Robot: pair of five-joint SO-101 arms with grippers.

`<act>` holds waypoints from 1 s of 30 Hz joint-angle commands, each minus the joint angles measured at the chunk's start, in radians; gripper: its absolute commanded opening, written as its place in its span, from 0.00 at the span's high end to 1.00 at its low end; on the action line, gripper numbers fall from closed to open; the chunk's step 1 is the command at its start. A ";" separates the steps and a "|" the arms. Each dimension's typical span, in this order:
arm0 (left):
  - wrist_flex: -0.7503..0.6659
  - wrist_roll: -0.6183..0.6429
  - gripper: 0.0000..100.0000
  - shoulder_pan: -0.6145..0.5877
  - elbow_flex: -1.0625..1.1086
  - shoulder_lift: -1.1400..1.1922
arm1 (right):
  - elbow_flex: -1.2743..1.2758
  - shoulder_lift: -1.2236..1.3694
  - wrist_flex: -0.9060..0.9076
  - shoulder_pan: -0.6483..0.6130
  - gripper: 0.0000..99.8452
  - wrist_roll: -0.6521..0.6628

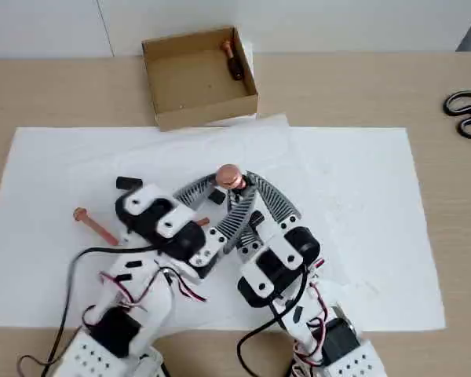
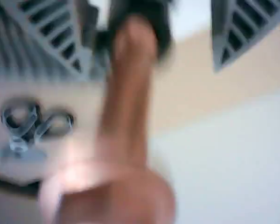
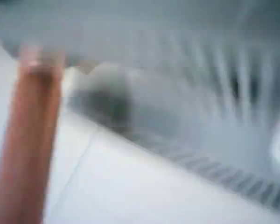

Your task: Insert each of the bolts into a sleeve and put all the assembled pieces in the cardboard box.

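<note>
Both arms meet at the middle of the white paper. A copper bolt [image 1: 228,174] sticks up where their grey ribbed fingers cross, with a black sleeve [image 1: 237,187] at the far end from its round head. My left gripper [image 1: 212,200] appears open around the bolt [image 2: 126,107], which looms close in the left wrist view. Its shaft runs into the sleeve [image 2: 140,23], and my right gripper [image 1: 243,198] appears shut on the bolt. The right wrist view shows the bolt shaft [image 3: 30,140] beside the dark sleeve [image 3: 107,102]. A loose bolt [image 1: 94,224] and a loose sleeve [image 1: 128,183] lie on the paper to the left.
The cardboard box [image 1: 166,71] stands at the back of the table with one assembled piece [image 1: 232,60] against its right wall. Scissors [image 1: 467,112] lie at the far right edge. The white paper [image 1: 361,204] covers most of the table.
</note>
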 commanded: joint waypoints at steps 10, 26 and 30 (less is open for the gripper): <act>0.026 -0.006 0.81 -0.005 -0.025 -0.003 | -0.049 -0.019 -0.002 -0.001 1.00 0.003; 0.249 -0.003 1.00 -0.304 -0.398 -0.003 | -0.043 -0.019 -0.001 0.044 1.00 0.002; 0.322 0.002 0.99 -0.362 -0.300 -0.003 | -0.043 -0.019 0.001 0.082 1.00 0.003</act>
